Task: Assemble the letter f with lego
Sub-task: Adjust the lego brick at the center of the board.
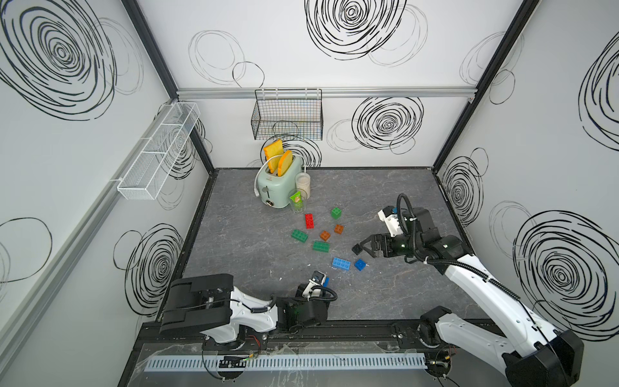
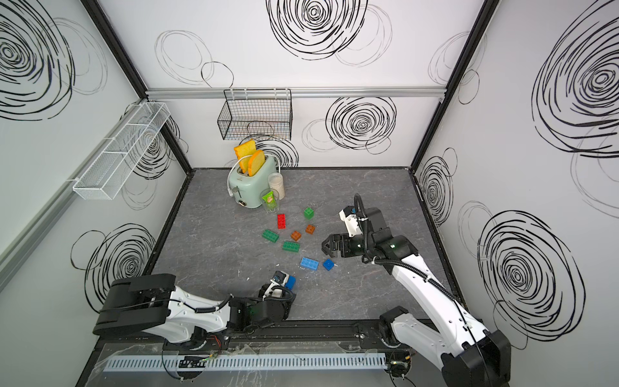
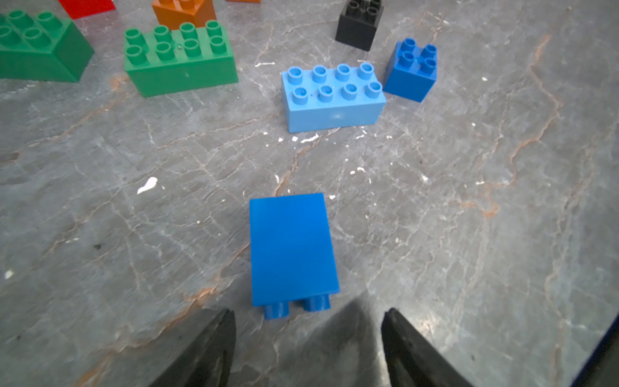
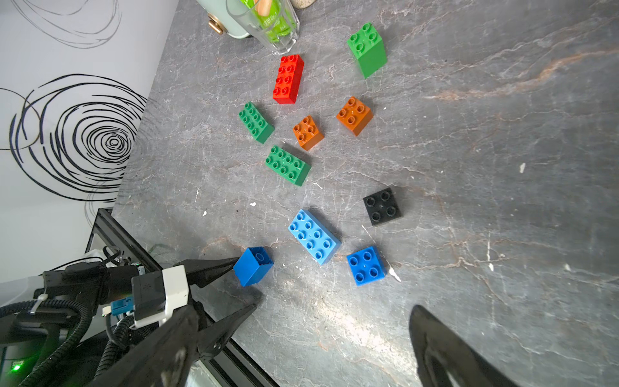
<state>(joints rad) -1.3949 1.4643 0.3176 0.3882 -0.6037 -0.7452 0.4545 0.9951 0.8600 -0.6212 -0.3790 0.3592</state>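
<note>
Two empty, open tools: left tool (image 3: 308,316) aimed at a toppled blue brick (image 3: 291,244), right tool (image 4: 334,306) above unjoined lego (image 4: 315,236).

The 2 fingers (image 3: 207,351) of the left gripper (image 3: 308,312) run off the left wrist view's edge, the red brick (image 3: 87,6) far ahead of them is cropped, and in a top view the wrist camera (image 2: 278,277) hides part of the dark blue brick (image 2: 290,282) at its tips.

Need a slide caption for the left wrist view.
Open left tool faces a dark blue brick lying on its side.
</note>
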